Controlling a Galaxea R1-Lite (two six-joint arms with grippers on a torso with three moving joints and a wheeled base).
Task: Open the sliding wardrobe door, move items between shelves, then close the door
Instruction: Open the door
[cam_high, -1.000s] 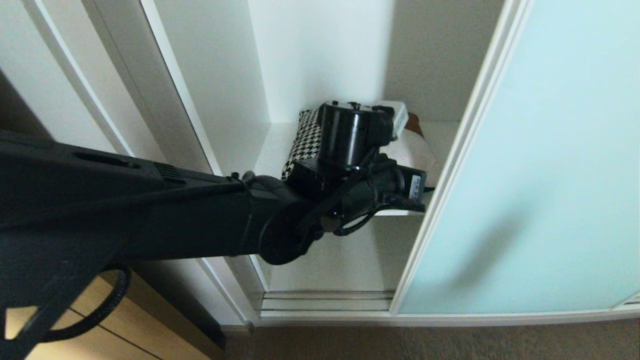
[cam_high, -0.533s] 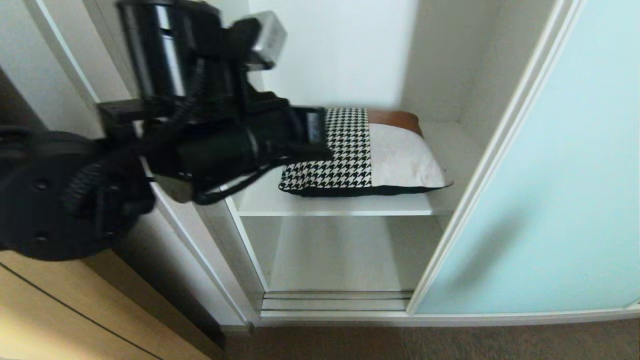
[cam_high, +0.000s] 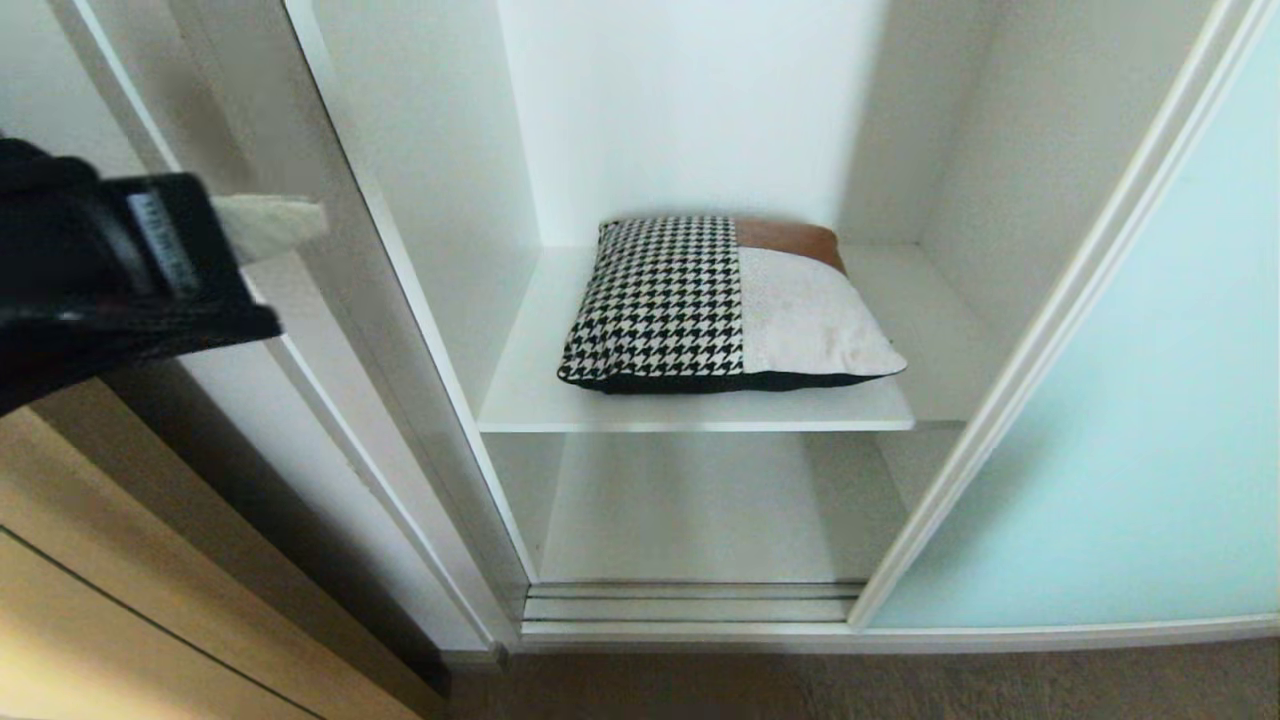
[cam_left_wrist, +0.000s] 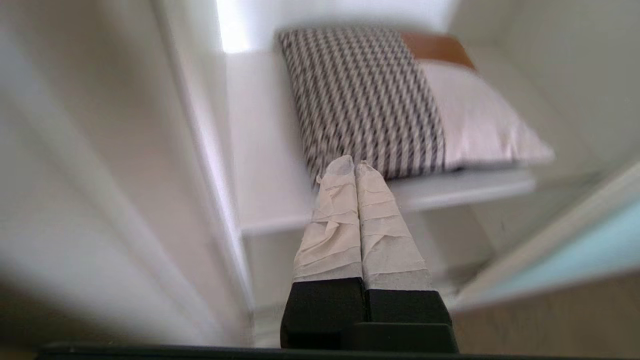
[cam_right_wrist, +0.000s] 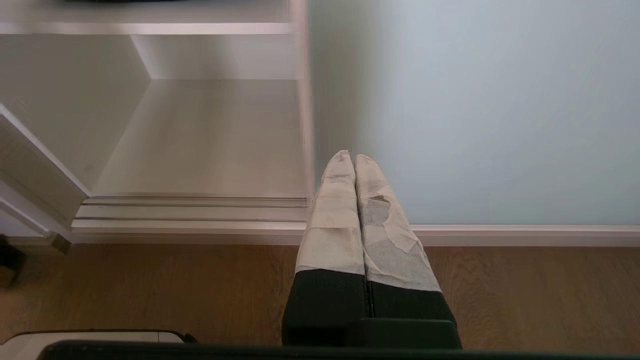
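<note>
You have the sliding wardrobe door (cam_high: 1150, 420) pushed off to the right, its frosted panel wider open than a second ago, so the whole bay shows. Inside, the upper shelf (cam_high: 520, 395) carries the load and the lower shelf (cam_high: 680, 520) beneath it lies bare. The cushion (cam_high: 725, 305) rests flat on that upper board, houndstooth half toward the left wall, brown and cream patches to the right, touched by nothing.

What has changed: your left arm, which reached over the cushion a second ago, has pulled out to the far left of the head view. The left gripper (cam_left_wrist: 356, 167) hangs outside the wardrobe, fingers pressed together, empty. The right gripper (cam_right_wrist: 354, 160) sits low by the door's bottom rail, also pressed together and empty.

That suggests the door is now open and moving the cushion comes next.
</note>
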